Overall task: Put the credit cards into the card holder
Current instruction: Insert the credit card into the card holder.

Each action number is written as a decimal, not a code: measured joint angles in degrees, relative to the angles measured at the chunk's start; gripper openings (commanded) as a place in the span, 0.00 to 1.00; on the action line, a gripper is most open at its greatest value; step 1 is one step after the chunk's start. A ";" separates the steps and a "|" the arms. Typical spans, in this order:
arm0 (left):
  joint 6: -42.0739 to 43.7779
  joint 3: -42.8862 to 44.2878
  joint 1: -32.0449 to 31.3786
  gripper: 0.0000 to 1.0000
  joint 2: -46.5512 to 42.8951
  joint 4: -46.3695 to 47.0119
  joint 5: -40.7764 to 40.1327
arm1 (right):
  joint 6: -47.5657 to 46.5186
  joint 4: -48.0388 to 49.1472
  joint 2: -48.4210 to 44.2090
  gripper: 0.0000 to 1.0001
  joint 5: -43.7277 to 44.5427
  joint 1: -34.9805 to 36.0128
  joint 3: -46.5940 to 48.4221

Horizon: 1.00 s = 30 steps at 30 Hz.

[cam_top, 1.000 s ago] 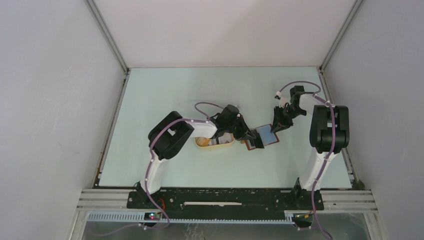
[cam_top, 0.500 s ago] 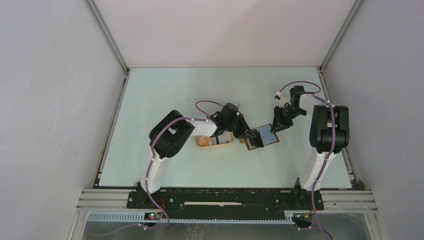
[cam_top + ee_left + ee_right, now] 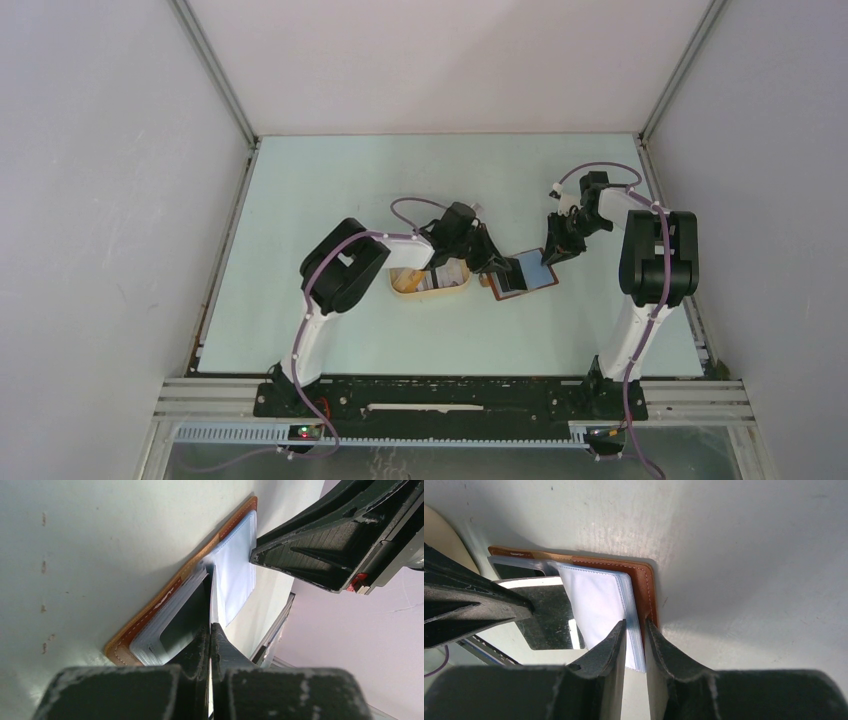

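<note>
The card holder (image 3: 527, 272) lies open on the table, reddish-brown outside with clear greyish pockets (image 3: 599, 600) inside. My right gripper (image 3: 635, 625) is part open at its far edge, straddling the pocket stack and leather cover (image 3: 647, 587) together. My left gripper (image 3: 210, 626) is shut on a dark credit card (image 3: 546, 617), seen edge-on in the left wrist view (image 3: 211, 600), with its front end among the pockets (image 3: 235, 570) at the holder's fold. In the top view the left gripper (image 3: 495, 263) and the right gripper (image 3: 553, 250) flank the holder.
An oval cream tray (image 3: 408, 288) sits just left of the holder, with more cards (image 3: 440, 278) in it, partly under my left wrist. Its rim shows in the right wrist view (image 3: 439, 535). Enclosure walls stand at both table sides.
My left gripper has shifted slightly right and away from me, toward the holder, with the card. The right arm and the holder have barely moved.
</note>
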 measured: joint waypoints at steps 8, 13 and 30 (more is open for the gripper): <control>0.35 1.84 0.35 0.00 1.44 -0.15 0.26 | 0.00 0.00 0.00 0.29 0.00 0.00 0.00; 0.35 2.19 0.42 0.00 1.81 -0.13 0.07 | 0.00 0.00 0.00 0.29 -0.02 0.00 0.00; -1.20 2.03 -0.63 0.00 1.81 2.27 -3.48 | 0.00 0.04 0.00 0.31 -0.02 0.02 0.00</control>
